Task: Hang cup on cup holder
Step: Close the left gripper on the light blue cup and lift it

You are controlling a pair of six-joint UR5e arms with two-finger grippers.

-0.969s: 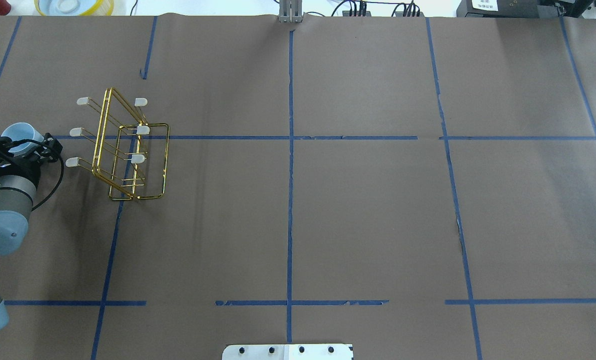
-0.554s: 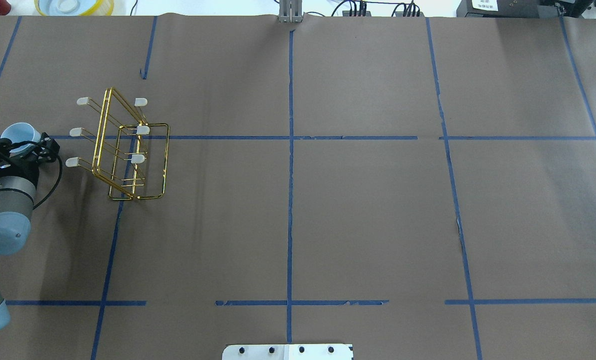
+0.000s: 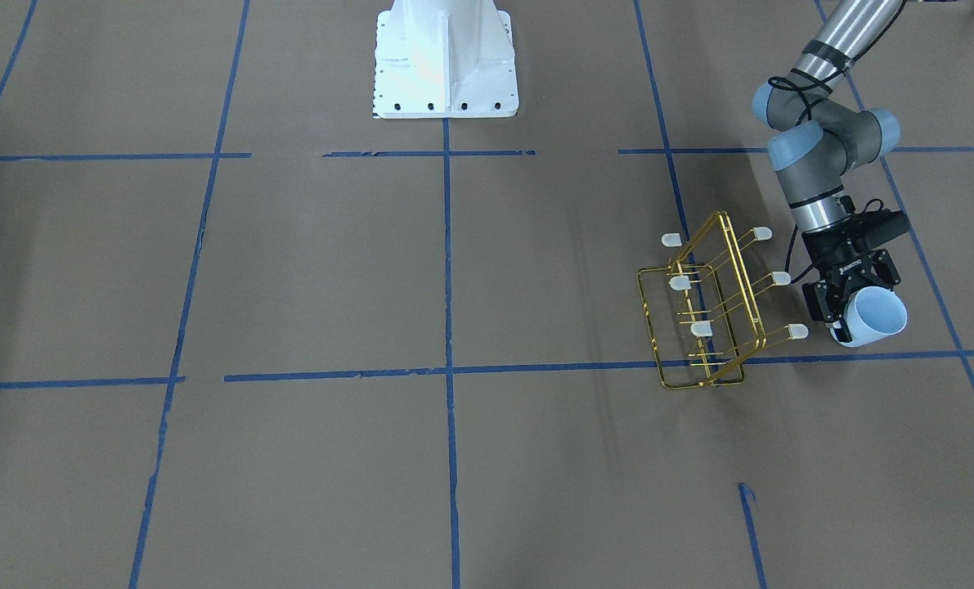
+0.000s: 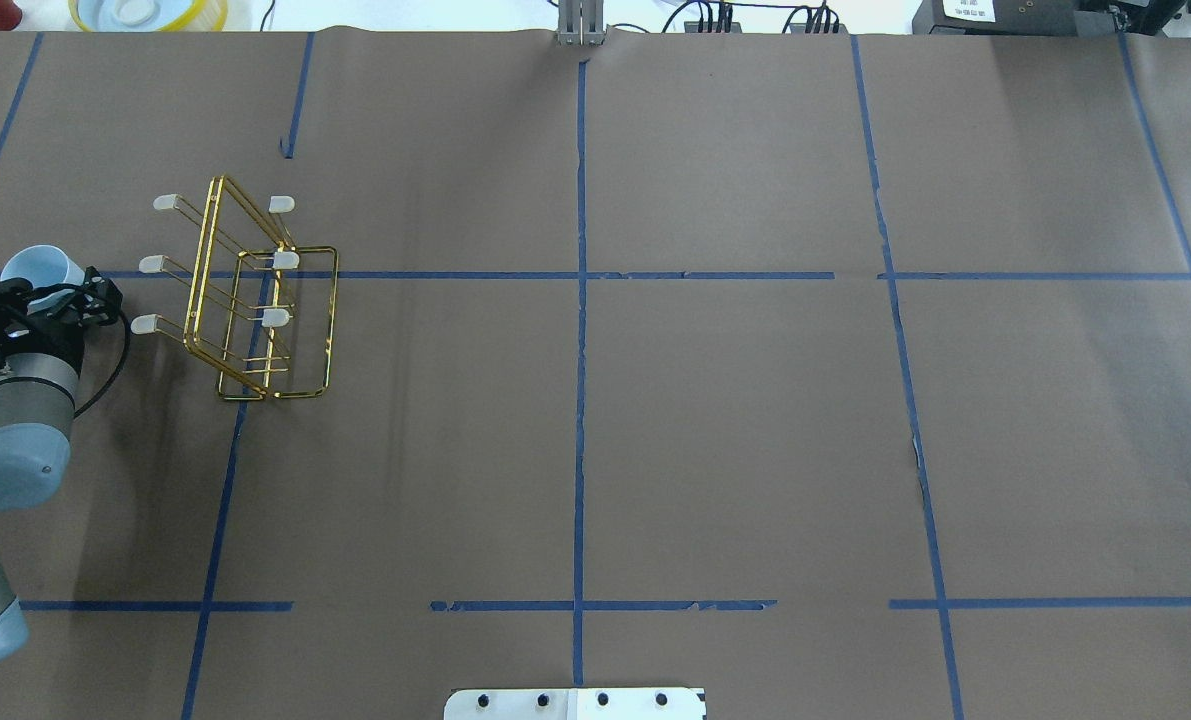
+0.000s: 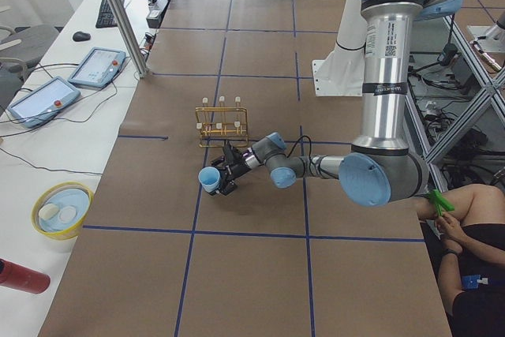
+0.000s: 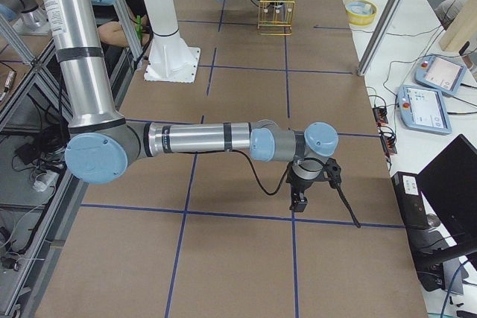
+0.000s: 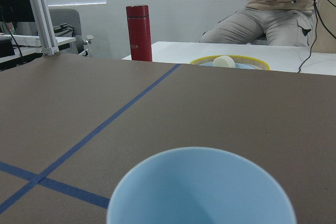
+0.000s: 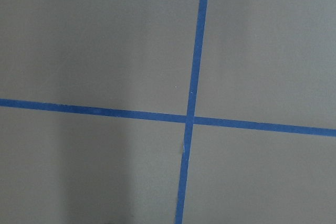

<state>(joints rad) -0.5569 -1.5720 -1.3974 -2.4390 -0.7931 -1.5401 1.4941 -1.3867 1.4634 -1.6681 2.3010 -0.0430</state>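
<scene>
My left gripper [image 4: 50, 293] is open around the pale blue cup [image 4: 40, 268], low over the table, with the cup's mouth pointing away from the wrist. It also shows in the front view [image 3: 877, 317] and fills the bottom of the left wrist view [image 7: 199, 187]. The gold wire cup holder [image 4: 275, 317] stands just to the right of the cup, apart from it, with its capped prongs slanting out on both sides [image 3: 702, 328]. My right gripper [image 6: 298, 202] hangs over bare table far from both; it is open.
A red bottle [image 7: 138, 32] and a yellow bowl [image 7: 229, 62] stand on the white bench beyond the table's left end, where a person sits. The white robot base [image 3: 446, 57] is at mid table edge. Blue tape lines cross the brown table cover.
The left arm has shifted only slightly. The cup stays between the gripper's open fingers, left of the cup holder.
</scene>
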